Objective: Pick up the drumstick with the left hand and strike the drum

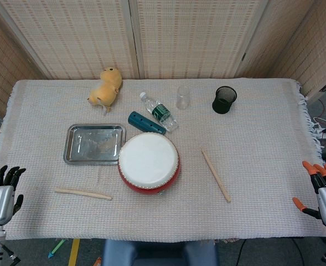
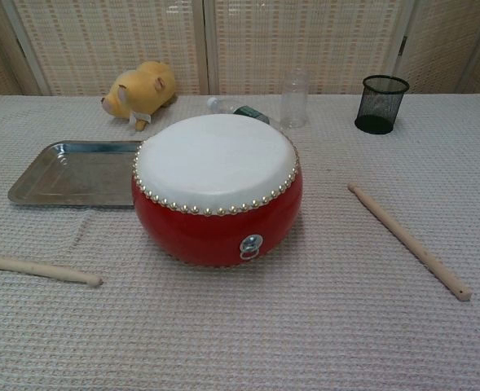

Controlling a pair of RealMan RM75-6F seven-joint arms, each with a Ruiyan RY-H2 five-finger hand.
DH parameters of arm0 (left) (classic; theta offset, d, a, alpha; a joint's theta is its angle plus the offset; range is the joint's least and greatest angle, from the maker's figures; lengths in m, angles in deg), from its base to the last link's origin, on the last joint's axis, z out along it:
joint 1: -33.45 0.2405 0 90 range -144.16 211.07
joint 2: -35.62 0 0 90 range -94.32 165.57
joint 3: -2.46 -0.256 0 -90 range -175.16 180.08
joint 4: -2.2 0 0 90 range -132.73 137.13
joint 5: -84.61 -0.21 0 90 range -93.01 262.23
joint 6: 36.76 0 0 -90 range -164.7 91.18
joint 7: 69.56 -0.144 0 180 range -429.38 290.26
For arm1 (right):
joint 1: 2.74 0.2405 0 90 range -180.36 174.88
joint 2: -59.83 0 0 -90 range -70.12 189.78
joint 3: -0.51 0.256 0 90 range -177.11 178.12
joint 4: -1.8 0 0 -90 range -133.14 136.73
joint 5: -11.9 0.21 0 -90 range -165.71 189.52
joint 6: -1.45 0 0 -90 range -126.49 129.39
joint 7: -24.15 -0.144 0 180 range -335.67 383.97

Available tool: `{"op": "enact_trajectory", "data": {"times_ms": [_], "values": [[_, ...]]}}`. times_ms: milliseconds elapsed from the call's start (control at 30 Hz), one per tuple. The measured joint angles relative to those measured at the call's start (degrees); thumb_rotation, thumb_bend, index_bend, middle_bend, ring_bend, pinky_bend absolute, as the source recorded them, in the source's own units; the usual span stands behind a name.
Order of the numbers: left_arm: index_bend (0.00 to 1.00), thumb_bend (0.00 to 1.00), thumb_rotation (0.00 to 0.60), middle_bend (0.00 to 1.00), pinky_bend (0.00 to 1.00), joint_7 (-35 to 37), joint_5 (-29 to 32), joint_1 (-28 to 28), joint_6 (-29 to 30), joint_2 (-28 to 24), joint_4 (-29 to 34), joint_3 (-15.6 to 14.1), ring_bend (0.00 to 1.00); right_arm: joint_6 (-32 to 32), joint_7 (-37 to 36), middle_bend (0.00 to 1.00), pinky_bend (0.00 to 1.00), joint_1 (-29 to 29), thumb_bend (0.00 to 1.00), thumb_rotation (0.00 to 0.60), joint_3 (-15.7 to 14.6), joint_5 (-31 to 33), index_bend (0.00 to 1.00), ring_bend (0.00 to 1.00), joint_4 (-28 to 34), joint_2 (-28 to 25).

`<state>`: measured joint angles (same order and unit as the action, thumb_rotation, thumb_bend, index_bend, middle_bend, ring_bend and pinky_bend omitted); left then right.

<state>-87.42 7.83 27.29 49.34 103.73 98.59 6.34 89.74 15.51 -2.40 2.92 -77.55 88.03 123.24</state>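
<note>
A red drum (image 1: 149, 162) (image 2: 217, 186) with a white skin stands in the middle of the table. One wooden drumstick (image 1: 83, 193) (image 2: 37, 270) lies flat to its left near the front edge. A second drumstick (image 1: 216, 174) (image 2: 408, 239) lies to the drum's right. My left hand (image 1: 1, 191), silver with black fingers, hovers at the table's far left edge, open and holding nothing, well left of the near drumstick. At the far right edge my right hand (image 1: 322, 188), with orange fingertips, is open and holds nothing. The chest view shows neither hand.
A metal tray (image 1: 94, 143) (image 2: 80, 172) sits left of the drum. Behind it lie a yellow plush toy (image 1: 106, 86) (image 2: 139, 91), a teal cylinder (image 1: 146, 122), a water bottle (image 1: 159, 111), a clear cup (image 1: 183, 96) (image 2: 294, 98) and a black mesh cup (image 1: 224, 100) (image 2: 381, 103).
</note>
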Motion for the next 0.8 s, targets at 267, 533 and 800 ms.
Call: {"op": "enact_trajectory", "data": {"times_ms": [267,533,800], "values": [[0.21,0.37,0.600,0.14,0.04,3.1,-0.8,1.2,0.2,-0.8,-0.9,-0.8,0.07,1.9,0.4,0.14,0.07,-0.5,0.20,0.600,-0.4,-1.4,0.02,0.00,0.9,-0.6],[0.33,0.47,0.600,0.18,0.05,10.3,-4.0,-0.2,-3.7,-1.7,-1.6,-1.7,0.09,4.4,-0.1,0.14,0.07,-1.3,0.20,0.600,-0.7,-3.0,0.02,0.00,1.0,-1.2],[0.34,0.36,0.600,0.19,0.06,13.9,-7.6,-6.2,-12.9,0.2,-3.0,-2.3,0.10,4.8,0.0,0.14,0.07,-1.3,0.20,0.600,-1.0,-3.6,0.02,0.00,1.2,-1.4]]}}
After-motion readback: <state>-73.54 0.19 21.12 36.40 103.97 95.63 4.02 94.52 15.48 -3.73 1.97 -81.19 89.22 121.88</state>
